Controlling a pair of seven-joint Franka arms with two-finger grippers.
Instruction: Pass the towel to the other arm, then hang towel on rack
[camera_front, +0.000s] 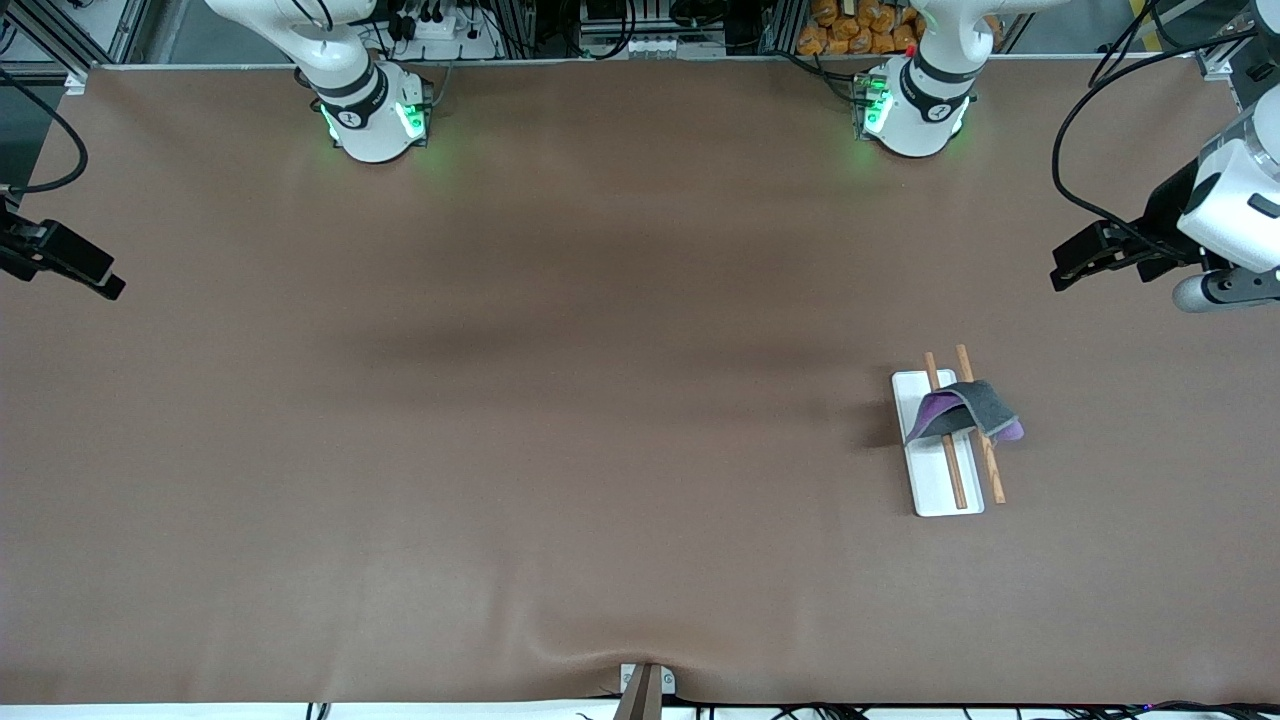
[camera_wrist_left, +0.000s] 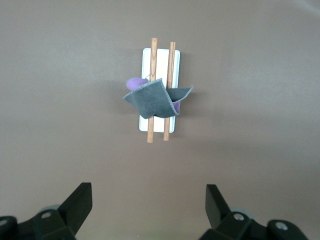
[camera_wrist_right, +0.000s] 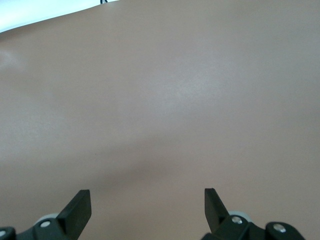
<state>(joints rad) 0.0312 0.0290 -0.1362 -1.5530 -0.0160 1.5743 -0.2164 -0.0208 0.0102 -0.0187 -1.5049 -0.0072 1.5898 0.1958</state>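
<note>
The dark-grey towel (camera_front: 968, 408), its purple reverse showing at the folds, lies draped over the two wooden rods of the rack (camera_front: 945, 495), which stands toward the left arm's end of the table. In the left wrist view the towel (camera_wrist_left: 150, 100) hangs across the rack (camera_wrist_left: 161, 60) with both rod ends sticking out. My left gripper (camera_front: 1062, 272) (camera_wrist_left: 148, 210) is open and empty, held up off the rack toward the table's end. My right gripper (camera_front: 105, 280) (camera_wrist_right: 147, 210) is open and empty over bare table at the right arm's end.
The brown table mat (camera_front: 560, 420) spreads across the whole view. A small metal mount (camera_front: 645, 688) sits at the table's front edge. Cables and orange objects (camera_front: 860, 25) lie past the back edge by the arm bases.
</note>
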